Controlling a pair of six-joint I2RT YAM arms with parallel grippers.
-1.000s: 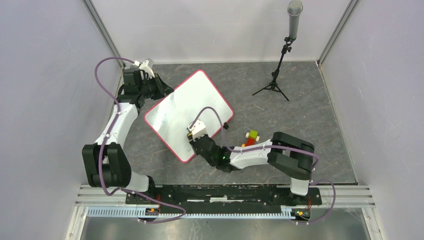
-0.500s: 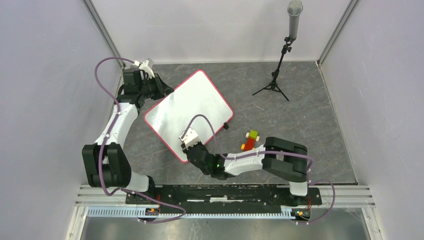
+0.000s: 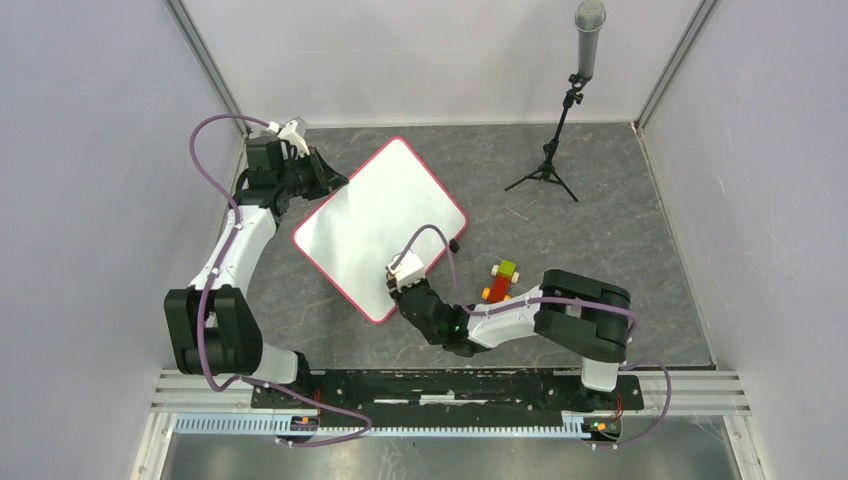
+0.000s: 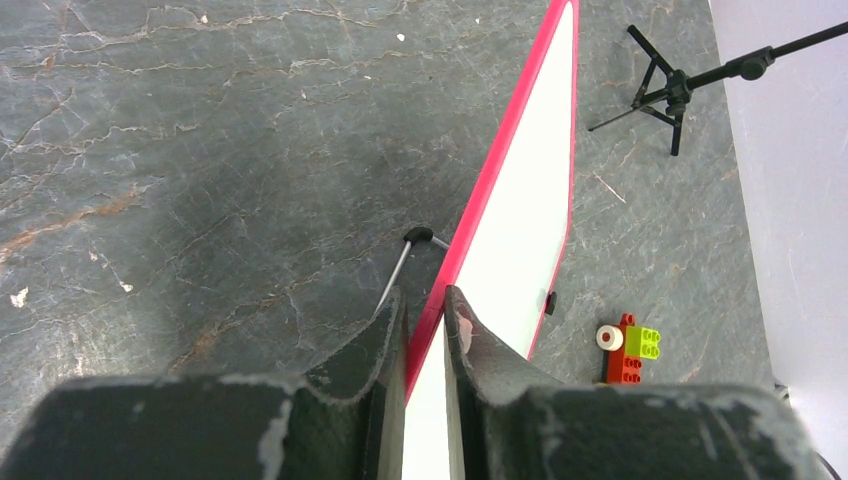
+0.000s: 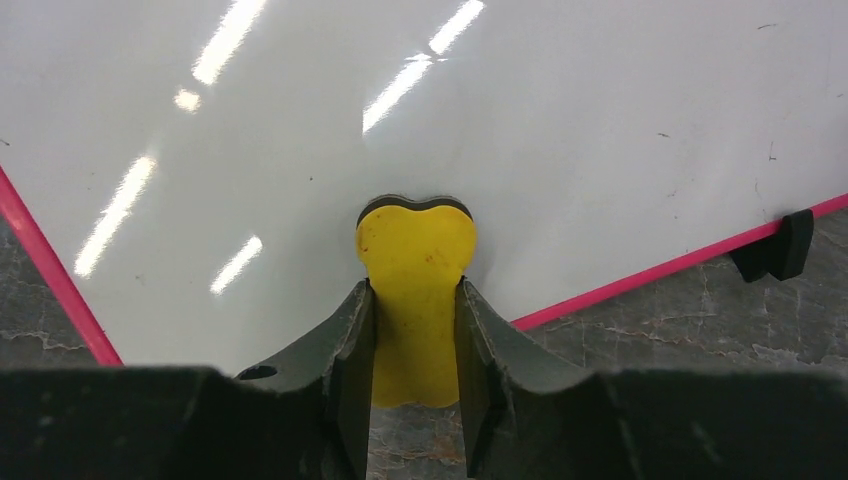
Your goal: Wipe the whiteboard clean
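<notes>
Right hand (image 5: 415, 305) clamped on yellow eraser (image 5: 417, 255), pad on whiteboard (image 3: 375, 225) near its near edge. Left hand (image 4: 425, 312) pinches far-left edge (steadying). Board on tabletop (image 3: 600, 220), left of centre. Wiping step; next: sweep toward faint specks (image 5: 771, 150).

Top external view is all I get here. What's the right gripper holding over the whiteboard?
Observer: The right gripper is shut on a yellow eraser, its dark tip against the whiteboard.
Operator: Any writing near that tip?
Observer: None in the right wrist view, only a few tiny specks.
Operator: And the other arm?
Observer: The left gripper is clamped on the whiteboard's edge.
</notes>
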